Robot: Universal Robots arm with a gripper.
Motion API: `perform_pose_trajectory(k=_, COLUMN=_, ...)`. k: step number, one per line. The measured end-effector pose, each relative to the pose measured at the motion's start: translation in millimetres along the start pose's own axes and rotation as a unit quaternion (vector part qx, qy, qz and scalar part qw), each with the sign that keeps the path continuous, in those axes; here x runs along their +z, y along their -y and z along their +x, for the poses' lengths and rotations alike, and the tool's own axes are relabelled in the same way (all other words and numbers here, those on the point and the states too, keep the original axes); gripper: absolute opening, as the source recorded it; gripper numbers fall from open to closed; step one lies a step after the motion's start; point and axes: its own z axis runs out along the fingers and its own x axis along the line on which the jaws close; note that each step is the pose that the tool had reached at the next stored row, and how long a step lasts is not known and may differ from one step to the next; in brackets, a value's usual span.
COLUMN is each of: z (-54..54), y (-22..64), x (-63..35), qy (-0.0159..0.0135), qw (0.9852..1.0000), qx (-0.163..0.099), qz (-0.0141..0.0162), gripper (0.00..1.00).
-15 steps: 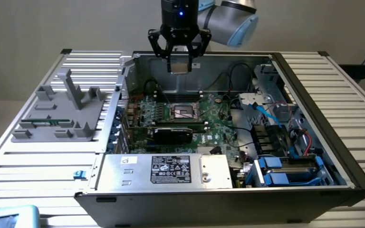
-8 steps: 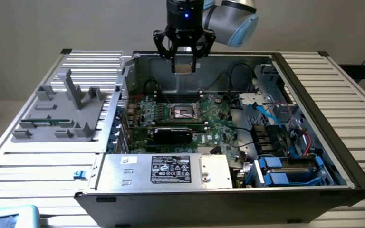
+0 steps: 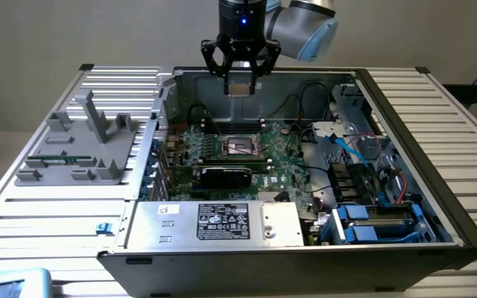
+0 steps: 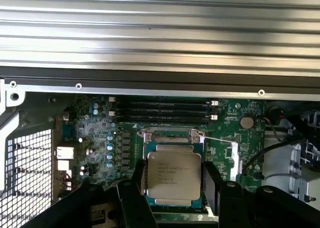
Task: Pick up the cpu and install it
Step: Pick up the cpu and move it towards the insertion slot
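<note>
**What's sitting on the table right now**

I'm watching a slatted metal table. An open computer case is sitting across its middle. A grey plastic fixture is resting just beside it, on the exterior view's left. A small blue piece is lying by the case's front corner.

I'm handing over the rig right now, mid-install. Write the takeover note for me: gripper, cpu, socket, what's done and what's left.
Gripper: shut on the cpu, holding it by two opposite edges, high above the open computer case.
Cpu: in the air with its metal top facing the wrist camera. In the wrist view it sits roughly in line with the socket on the motherboard and is clear of it.
Done: the cpu has been picked up and is over the case.
Left: the cpu is not yet seated in the socket.
</note>
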Motion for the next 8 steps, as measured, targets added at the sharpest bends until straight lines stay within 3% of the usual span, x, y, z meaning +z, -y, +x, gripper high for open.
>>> perform_pose_trajectory(k=5, z=-1.9, y=-2.2, x=1.2, qy=-0.0083, qw=1.0, qx=0.003, qz=-0.0001, gripper=0.55)
perform_pose_trajectory(k=8, z=-3.9, y=-2.3, x=1.6, qy=-0.0105, qw=0.9999, qx=0.005, qz=-0.0002, gripper=0.55)
